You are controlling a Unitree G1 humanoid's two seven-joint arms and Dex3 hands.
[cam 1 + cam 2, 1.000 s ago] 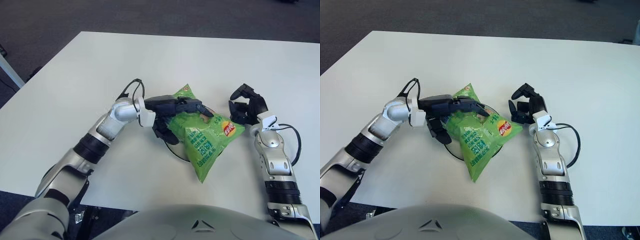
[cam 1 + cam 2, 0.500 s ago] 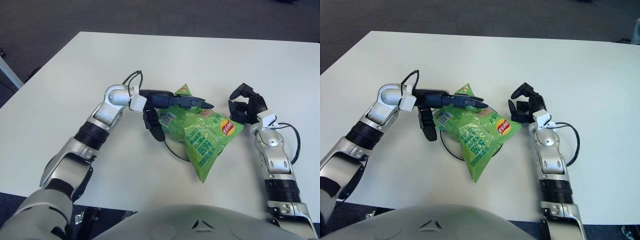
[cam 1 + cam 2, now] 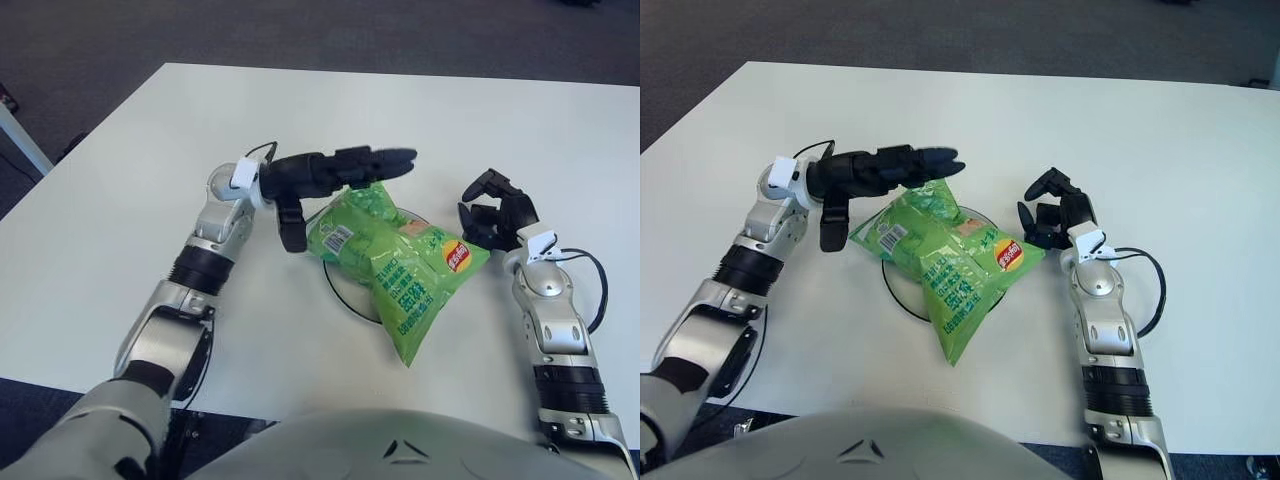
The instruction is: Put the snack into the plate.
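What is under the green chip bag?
A round plate on the table: its rim shows on the left and at the upper right, and the bag covers the rest. The left hand is open above it.

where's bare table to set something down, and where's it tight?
Free: the far table beyond both hands, and the near-left patch between the left forearm and the snack bag. Tight: around the plate, with the left hand open above the bag and the right hand just right of it.

Glossy crinkled plastic snack bag (image 3: 395,262) on a smooth matt table (image 3: 300,110).
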